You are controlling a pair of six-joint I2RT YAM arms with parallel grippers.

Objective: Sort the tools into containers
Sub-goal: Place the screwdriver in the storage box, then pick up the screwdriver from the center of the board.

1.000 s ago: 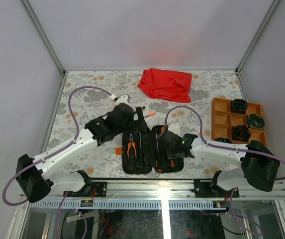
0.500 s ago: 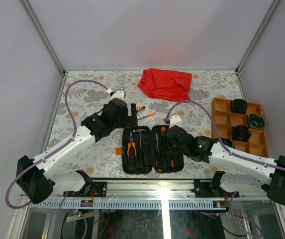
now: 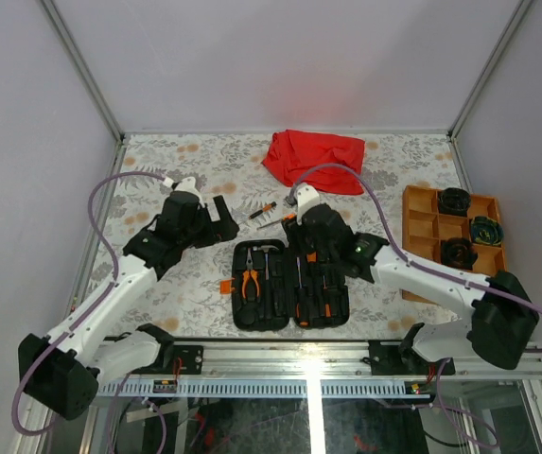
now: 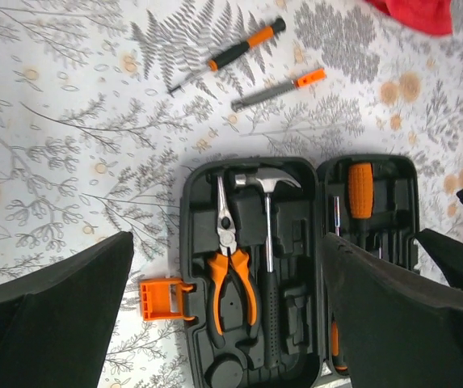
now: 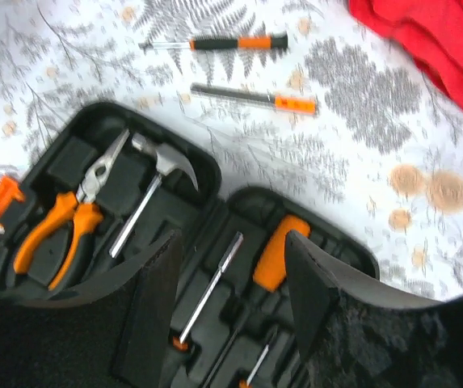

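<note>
The black tool case [image 3: 289,284] lies open near the front edge. It holds orange-handled pliers [image 3: 249,282], a hammer [image 3: 269,260] and screwdrivers in its right half. Another screwdriver and a grey utility knife lie on the table just beyond it. My left gripper [image 3: 221,219] is open and empty, beyond the case's left corner. My right gripper [image 3: 301,244] is open and empty above the far end of the case's right half. The left wrist view shows the pliers [image 4: 231,267], hammer [image 4: 266,242] and left gripper [image 4: 227,267]. The right wrist view shows the right gripper [image 5: 233,259] over an orange handle [image 5: 275,255].
The orange divided tray [image 3: 422,227] stands at the right edge with dark round items in some compartments. A red cloth [image 3: 313,158] lies at the back centre. The case's orange latch [image 4: 160,297] sticks out on its left side.
My left gripper has pulled back to the left, away from the case's far edge. My right arm has swung forward and left, from over the case's middle to its far end.
</note>
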